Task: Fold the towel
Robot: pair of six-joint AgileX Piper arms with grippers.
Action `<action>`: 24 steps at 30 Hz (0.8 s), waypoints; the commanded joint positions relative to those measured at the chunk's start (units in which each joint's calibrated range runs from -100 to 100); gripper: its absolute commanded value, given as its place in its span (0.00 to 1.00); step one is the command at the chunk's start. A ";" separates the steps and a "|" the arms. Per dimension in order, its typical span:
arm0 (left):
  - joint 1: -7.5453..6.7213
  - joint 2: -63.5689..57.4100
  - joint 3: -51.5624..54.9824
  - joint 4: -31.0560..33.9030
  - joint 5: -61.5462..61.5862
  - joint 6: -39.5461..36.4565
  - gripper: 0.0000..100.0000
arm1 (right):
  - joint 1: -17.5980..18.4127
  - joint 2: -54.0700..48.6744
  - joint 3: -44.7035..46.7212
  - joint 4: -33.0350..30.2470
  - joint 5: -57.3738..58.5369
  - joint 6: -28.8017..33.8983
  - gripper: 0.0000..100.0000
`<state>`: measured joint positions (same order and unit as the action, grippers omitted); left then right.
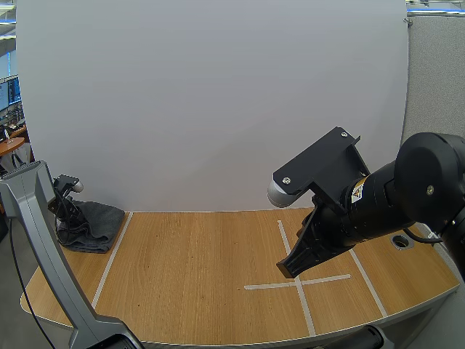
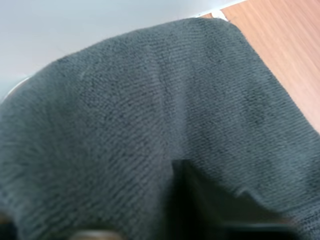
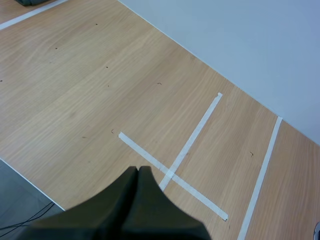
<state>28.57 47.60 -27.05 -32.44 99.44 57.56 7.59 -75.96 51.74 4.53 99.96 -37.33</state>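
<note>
The right gripper (image 3: 138, 169) is clenched on nothing, its fingers pressed together into one dark wedge. It hangs in the air over the tape cross (image 3: 170, 175) stuck on the wooden table (image 1: 189, 269), the tip just on the cross's left side. The left gripper (image 1: 67, 207) is well apart from the cross, far off to its left and toward the table's back edge, down at the towel (image 1: 94, 224). Whether it is grasping the cloth cannot be told. The towel is dark grey with a ribbed weave and lies there folded, beyond the outermost tape strip (image 1: 110, 262) on that side of the cross.
</note>
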 commanded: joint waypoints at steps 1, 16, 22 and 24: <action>0.03 -0.12 -1.37 -2.34 0.56 -0.57 1.00 | -0.21 -0.55 -0.61 -0.13 0.04 0.49 0.00; 2.57 -14.84 -8.77 -8.57 0.56 -3.85 1.00 | -0.21 -0.55 -0.61 -0.13 0.04 0.49 0.00; 3.54 -24.28 -8.47 -10.84 0.56 -6.53 1.00 | -0.21 -0.71 -0.72 -0.25 0.04 1.35 0.00; 3.56 -27.47 -7.14 -11.67 0.56 -6.78 0.89 | -0.49 -1.61 -0.72 -0.39 0.04 2.49 0.00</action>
<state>31.56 29.28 -35.24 -40.58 99.31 53.44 7.59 -75.96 51.74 4.53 99.96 -37.33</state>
